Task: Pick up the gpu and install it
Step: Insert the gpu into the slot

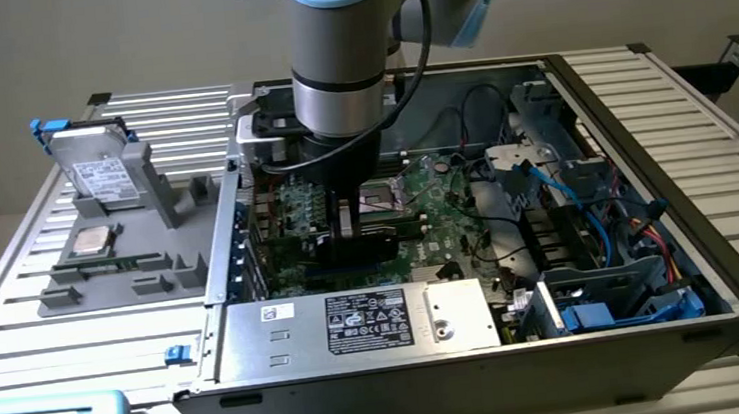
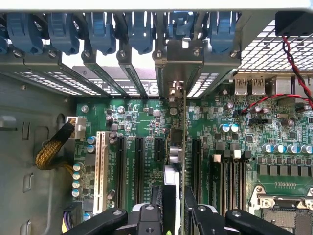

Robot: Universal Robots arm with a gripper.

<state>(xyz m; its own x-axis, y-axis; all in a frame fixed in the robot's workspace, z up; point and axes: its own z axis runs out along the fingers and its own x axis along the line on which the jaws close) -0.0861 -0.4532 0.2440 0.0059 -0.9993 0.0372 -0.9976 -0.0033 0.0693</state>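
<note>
Inside the open computer case [image 1: 629,114], above the green motherboard [image 2: 142,115], the gripper [image 2: 177,208] holds the gpu [image 2: 183,142] upright. In the wrist view the card is seen edge-on: a thin green board edge with bulkier dark and pale parts on one face, its far end close to the rear slot covers [image 2: 132,73]. The fingers [image 2: 194,208] pinch it from both faces. It stands among the black expansion slots [image 2: 138,166]; whether it is seated cannot be told.
</note>
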